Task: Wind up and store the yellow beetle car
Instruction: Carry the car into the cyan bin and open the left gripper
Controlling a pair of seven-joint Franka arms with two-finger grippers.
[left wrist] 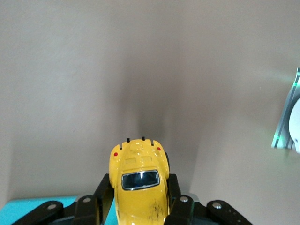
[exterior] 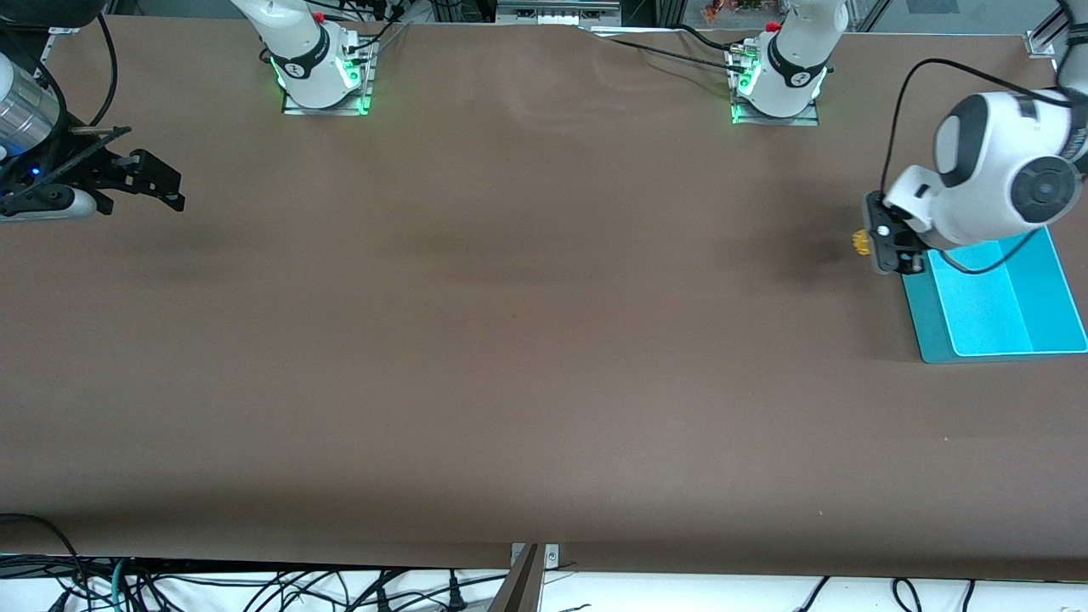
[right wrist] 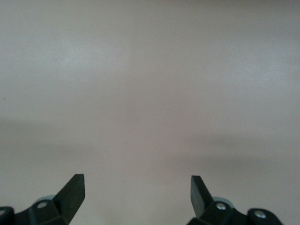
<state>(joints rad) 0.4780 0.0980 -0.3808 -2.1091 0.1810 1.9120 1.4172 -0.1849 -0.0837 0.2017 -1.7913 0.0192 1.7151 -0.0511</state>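
Observation:
The yellow beetle car is a small rounded toy with a dark window. My left gripper is shut on it, a black finger on each side. In the front view only a bit of the yellow car shows beside my left gripper, which hangs over the brown table right at the edge of the blue tray. My right gripper is open and empty, held over the right arm's end of the table; its fingers stand wide apart over bare table.
The blue tray has a lighter inner floor and lies at the left arm's end of the table; a corner of it shows in the left wrist view. The left arm's base plate shows there too. Cables hang along the table's near edge.

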